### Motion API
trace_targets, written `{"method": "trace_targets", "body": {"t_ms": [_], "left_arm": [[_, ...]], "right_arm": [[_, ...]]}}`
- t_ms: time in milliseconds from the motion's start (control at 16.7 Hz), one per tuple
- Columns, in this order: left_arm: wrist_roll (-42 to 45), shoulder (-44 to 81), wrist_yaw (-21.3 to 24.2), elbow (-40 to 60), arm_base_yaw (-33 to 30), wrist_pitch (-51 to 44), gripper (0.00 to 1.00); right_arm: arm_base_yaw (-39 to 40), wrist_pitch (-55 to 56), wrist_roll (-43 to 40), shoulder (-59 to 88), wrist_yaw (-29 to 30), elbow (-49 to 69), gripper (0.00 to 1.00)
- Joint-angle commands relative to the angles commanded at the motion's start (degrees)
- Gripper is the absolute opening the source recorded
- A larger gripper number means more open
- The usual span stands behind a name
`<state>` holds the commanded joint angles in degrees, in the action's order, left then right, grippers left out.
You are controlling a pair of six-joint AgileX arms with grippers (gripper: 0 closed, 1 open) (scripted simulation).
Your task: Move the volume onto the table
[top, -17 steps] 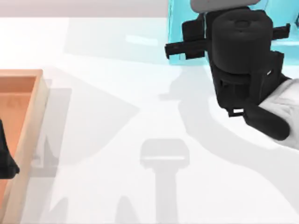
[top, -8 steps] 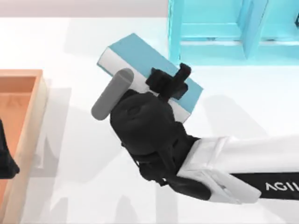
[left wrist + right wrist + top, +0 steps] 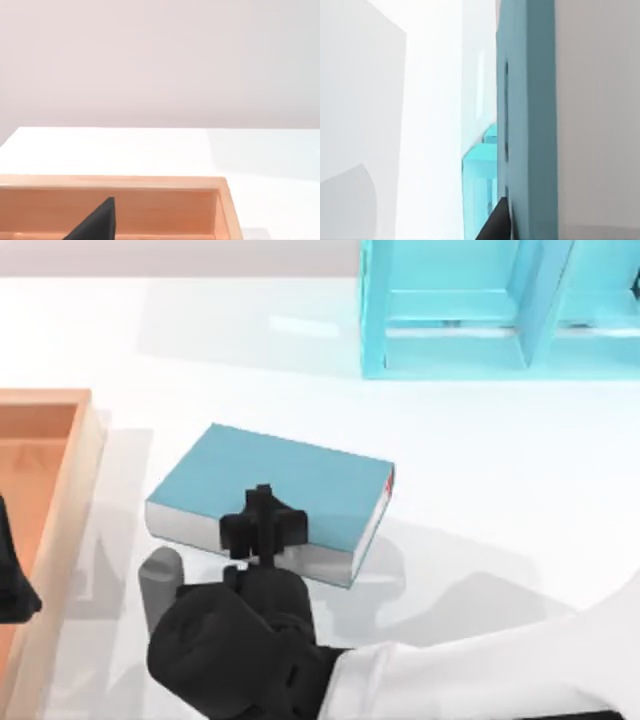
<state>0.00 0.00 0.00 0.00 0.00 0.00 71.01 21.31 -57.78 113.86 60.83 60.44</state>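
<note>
Thick teal-blue hardcover volume [image 3: 275,495], flat over plain white table [image 3: 480,470], clenched at near edge by right gripper [image 3: 262,528] for set-down; left gripper [image 3: 12,585] parked over orange-brown wooden tray [image 3: 62,500], jaw state indeterminable.

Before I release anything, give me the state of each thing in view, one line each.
volume: held flat just above the table, cover up, gripped at its near page edge
right claw: shut on the volume
left claw: parked over the tray
table: not yet bearing the volume
shelf: upright at the far edge
tray: at the table's left
</note>
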Motion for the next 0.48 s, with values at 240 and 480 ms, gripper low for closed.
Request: {"method": "trace_targets", "body": {"t_ms": [240, 480], "left_arm": [[0.0, 0.0, 0.0, 0.0, 0.0, 0.0, 1.00], [0.0, 0.0, 0.0, 0.0, 0.0, 0.0, 1.00]], "right_arm": [[0.3, 0.0, -0.7, 0.3, 0.2, 0.0, 0.00], [0.6, -0.5, -0.1, 0.0, 0.4, -0.3, 0.00]]}}
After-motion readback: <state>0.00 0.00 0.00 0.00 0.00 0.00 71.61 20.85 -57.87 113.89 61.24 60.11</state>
